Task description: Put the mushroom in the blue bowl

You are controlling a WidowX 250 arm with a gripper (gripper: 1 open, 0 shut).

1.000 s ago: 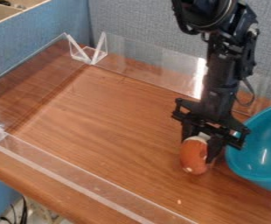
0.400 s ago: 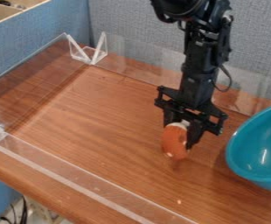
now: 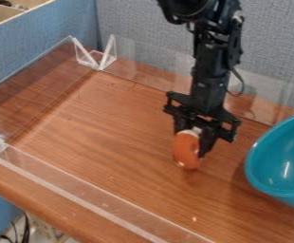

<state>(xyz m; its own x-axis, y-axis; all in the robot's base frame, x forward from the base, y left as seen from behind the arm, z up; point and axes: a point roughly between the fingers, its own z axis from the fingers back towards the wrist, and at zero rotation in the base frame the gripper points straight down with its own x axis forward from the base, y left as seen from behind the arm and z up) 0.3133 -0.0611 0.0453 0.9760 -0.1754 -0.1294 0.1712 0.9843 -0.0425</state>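
Wood-brown tabletop (image 3: 118, 128), clear barrier (image 3: 80, 195) along the near edge. Grasping the mushroom (image 3: 185, 149) with the gripper (image 3: 192, 135), orange cap showing below the fingertips. Shifted away from the blue bowl (image 3: 284, 167) over the last second, gap now wider. Not over the bowl, so can't release yet. Probably needs to reverse course, clear the rim, then open; could snag the rim if low
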